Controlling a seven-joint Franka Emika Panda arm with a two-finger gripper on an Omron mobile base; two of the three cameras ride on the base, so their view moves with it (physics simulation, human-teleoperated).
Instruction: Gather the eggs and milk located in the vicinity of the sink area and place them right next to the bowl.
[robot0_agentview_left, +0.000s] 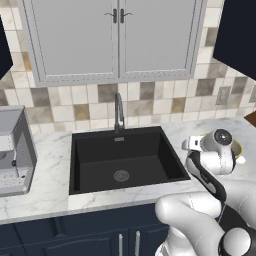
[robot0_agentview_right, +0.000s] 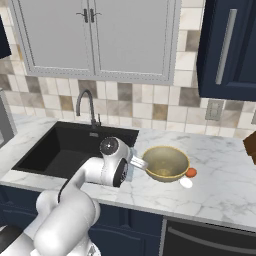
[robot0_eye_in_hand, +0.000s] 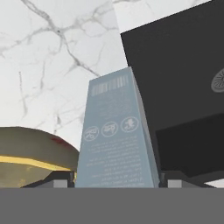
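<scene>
the fingers (robot0_eye_in_hand: 117, 183) grip the milk (robot0_eye_in_hand: 116, 140), low centre of the hand view, between the sink (robot0_eye_in_hand: 183, 78) at right and the bowl (robot0_eye_in_hand: 30, 153) at lower left. lower it upright onto the desk (robot0_agentview_right: 220, 180) just beside the bowl, probably not touching; the egg (robot0_agentview_right: 186, 183) already lies there.

My arm (robot0_agentview_right: 65, 210) is glossy white, built of fat rounded links with dark bands at the joints. I see a round dark cap with a pale centre on the wrist (robot0_agentview_right: 109, 146), a black inset panel down the forearm, and a thin dark cable.
</scene>
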